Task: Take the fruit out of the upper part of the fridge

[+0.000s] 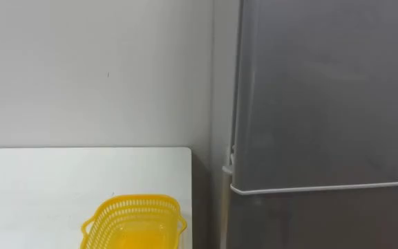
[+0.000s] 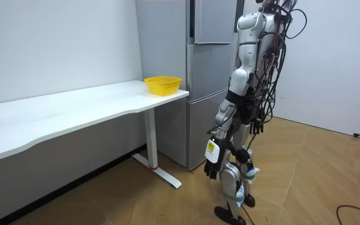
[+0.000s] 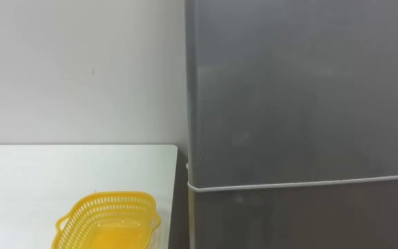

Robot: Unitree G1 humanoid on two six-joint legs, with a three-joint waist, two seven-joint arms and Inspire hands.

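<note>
The tall grey fridge [image 1: 323, 90] stands right in front of me, its upper door [image 3: 302, 83] closed. A pale seam [image 1: 323, 187] divides that door from the lower one. In the room view I stand upright facing the fridge [image 2: 214, 19], about an arm's length away. My left hand [image 2: 212, 170] hangs by my thigh with its fingers relaxed and nothing in it, well below the upper door.
To the fridge's left, a white table [image 1: 47, 180] runs along the wall. A yellow lattice basket [image 1: 133, 221] sits at its near right corner, close to the fridge. Behind me in the room view lies open wooden floor [image 2: 305, 181].
</note>
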